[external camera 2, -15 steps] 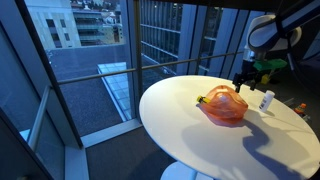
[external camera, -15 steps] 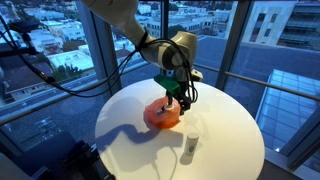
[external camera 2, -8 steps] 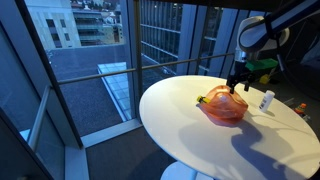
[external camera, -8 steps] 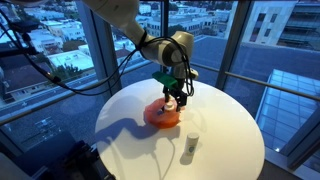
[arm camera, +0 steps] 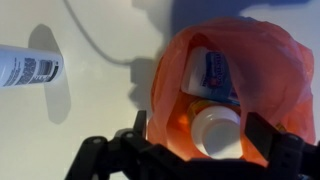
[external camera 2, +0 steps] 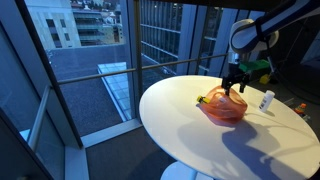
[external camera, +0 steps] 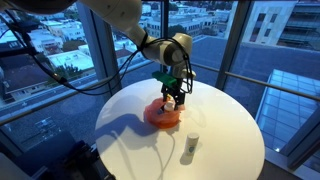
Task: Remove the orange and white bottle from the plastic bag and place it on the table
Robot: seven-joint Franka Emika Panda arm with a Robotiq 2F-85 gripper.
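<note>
The orange plastic bag [arm camera: 260, 70] lies open on the round white table [external camera: 130, 125] and shows in both exterior views [external camera: 160, 114] [external camera 2: 224, 107]. Inside it stands an orange bottle with a white cap [arm camera: 216, 128], with a white and blue labelled item [arm camera: 212, 72] behind it. My gripper [arm camera: 200, 135] is open directly above the bag's mouth, one finger on each side of the white cap, not touching it. The gripper hangs just over the bag in both exterior views [external camera: 173, 98] [external camera 2: 232, 84].
A white bottle [arm camera: 25, 68] stands on the table beside the bag, also seen in both exterior views [external camera: 190, 147] [external camera 2: 266, 100]. A small orange object [external camera 2: 299, 108] sits near the table's edge. Glass walls and railings surround the table.
The gripper has moved slightly, staying over the orange bag. The bag and white bottle have not moved.
</note>
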